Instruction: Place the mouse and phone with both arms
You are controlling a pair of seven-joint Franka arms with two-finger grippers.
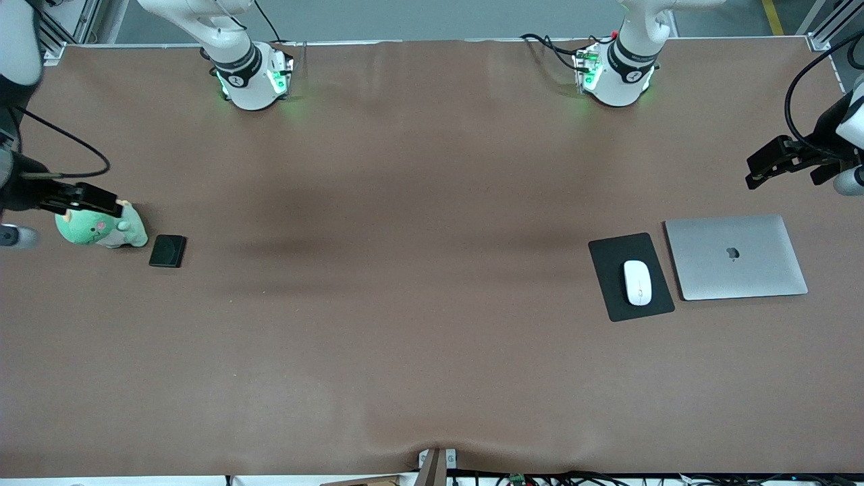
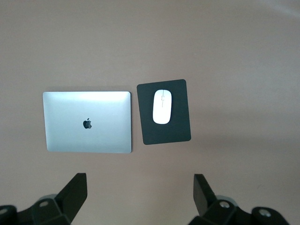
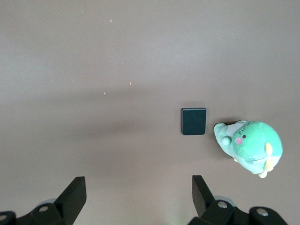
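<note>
The white mouse (image 1: 637, 282) lies on a matte black pad (image 1: 607, 260) toward the left arm's end of the table. It also shows in the left wrist view (image 2: 162, 107). The small black phone (image 1: 167, 250) lies flat on the table toward the right arm's end, beside a green plush toy (image 1: 101, 228). The phone also shows in the right wrist view (image 3: 193, 121). My left gripper (image 1: 766, 165) (image 2: 140, 197) is open and empty, high over the table's end by the laptop. My right gripper (image 1: 94, 200) (image 3: 139, 197) is open and empty, high over the toy's edge.
A closed silver laptop (image 1: 736, 256) (image 2: 87, 122) lies beside the pad (image 2: 164, 133), toward the left arm's end. The green toy (image 3: 251, 146) stands next to the phone. Brown cloth covers the whole table.
</note>
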